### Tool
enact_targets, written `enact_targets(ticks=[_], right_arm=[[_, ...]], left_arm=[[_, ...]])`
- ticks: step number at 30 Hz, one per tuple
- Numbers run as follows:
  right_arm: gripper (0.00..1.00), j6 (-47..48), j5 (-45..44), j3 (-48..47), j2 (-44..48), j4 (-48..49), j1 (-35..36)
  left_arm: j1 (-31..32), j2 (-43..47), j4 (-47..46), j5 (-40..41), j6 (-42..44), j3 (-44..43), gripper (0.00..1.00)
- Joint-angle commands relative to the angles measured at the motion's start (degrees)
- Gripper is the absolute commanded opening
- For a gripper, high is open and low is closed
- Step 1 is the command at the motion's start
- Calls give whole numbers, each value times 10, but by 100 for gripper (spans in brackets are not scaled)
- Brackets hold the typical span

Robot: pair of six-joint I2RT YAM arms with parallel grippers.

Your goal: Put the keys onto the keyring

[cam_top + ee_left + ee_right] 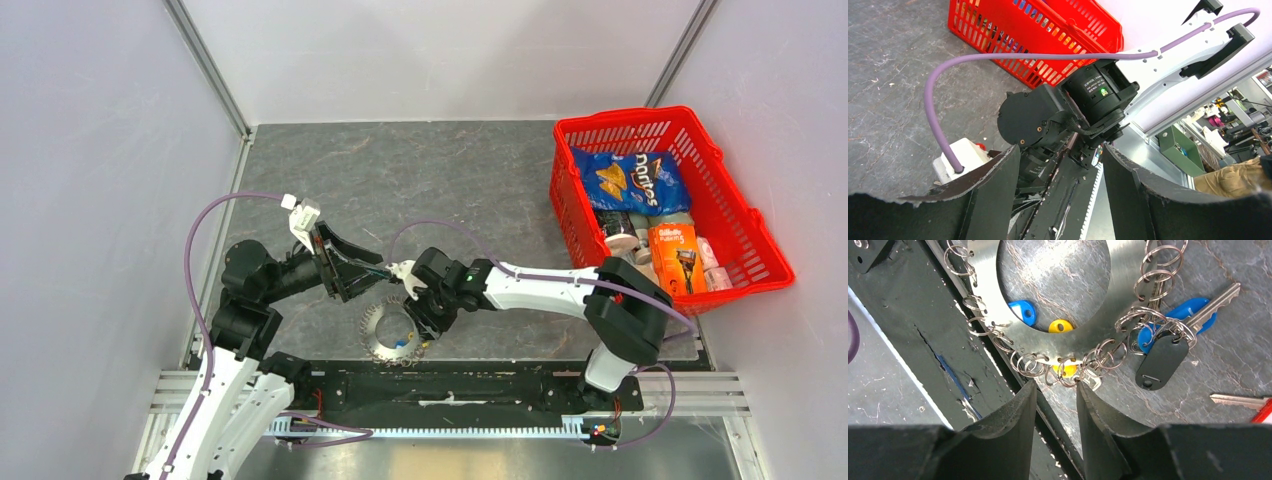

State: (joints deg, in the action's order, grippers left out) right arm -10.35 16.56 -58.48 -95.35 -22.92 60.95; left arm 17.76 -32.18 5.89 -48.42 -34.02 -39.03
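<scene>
Grey desk [450,170], red basket [620,118] of groceries off at the far right, and the big toothed keyring [1128,285] lying flat at the near edge. The left hand [1060,160] is part open high above the desk, while the right hand [1055,387] sits half spread at the rim, pinching nothing. Blue and yellow tagged keys [1218,300] sit at its little loops, and one red-tagged key [1235,400] lies loose beside.

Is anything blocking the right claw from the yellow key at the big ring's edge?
No, nothing visible. The right gripper, jaws open, points straight at the yellow key among wire loops on the keyring rim.
</scene>
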Motion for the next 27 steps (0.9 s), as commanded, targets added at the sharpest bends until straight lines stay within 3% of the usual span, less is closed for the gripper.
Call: enact_targets(ticks=[1,16,22,27], right_arm=[[42,13,-1,-30,-13,20,5],[36,17,0,-39,-39,20,8],[22,18,-1,-41,-42,19,8],[18,18,-4,-42,-47,14,9]], left_arm=[[3,5,-17,-14,8,0,68],[6,5,-14,-15,10,-1,68],[6,4,-13,-14,11,-2,68],[8,4,-12,-14,10,-2,68]])
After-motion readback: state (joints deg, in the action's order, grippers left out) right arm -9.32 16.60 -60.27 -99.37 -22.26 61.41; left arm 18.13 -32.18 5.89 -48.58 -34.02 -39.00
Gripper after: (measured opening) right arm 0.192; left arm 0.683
